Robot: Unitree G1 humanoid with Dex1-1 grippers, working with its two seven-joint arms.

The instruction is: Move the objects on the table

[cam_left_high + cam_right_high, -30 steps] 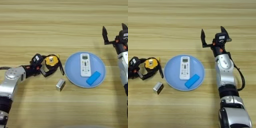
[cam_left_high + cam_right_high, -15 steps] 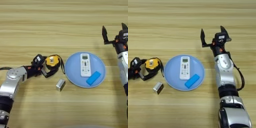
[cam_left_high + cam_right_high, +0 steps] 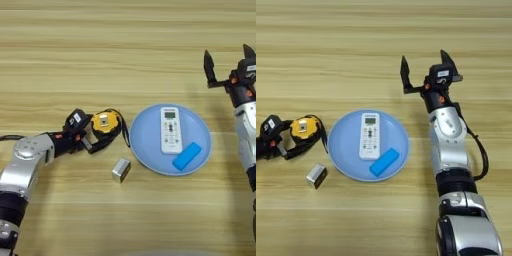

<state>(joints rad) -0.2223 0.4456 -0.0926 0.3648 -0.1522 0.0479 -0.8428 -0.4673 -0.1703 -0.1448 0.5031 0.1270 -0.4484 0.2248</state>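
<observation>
— Wooden table (image 3: 100, 50), light-brown planks filling both views; round pale-blue plate (image 3: 346, 155) at centre. On it?

— White remote (image 3: 369, 136) and blue block (image 3: 384, 161).

— Right gripper (image 3: 426, 67)?

— Raised, fingers spread wide, grasping nothing.

— Left gripper (image 3: 82, 134)?

— Against yellow-and-black tape measure (image 3: 104, 122); fingers mostly hidden, grip unclear. Silver-grey box (image 3: 121, 169) just beside plate.

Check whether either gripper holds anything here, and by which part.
The left gripper sits at the tape measure's left side, but whether it grips it cannot be told. The right gripper is open and empty.
</observation>
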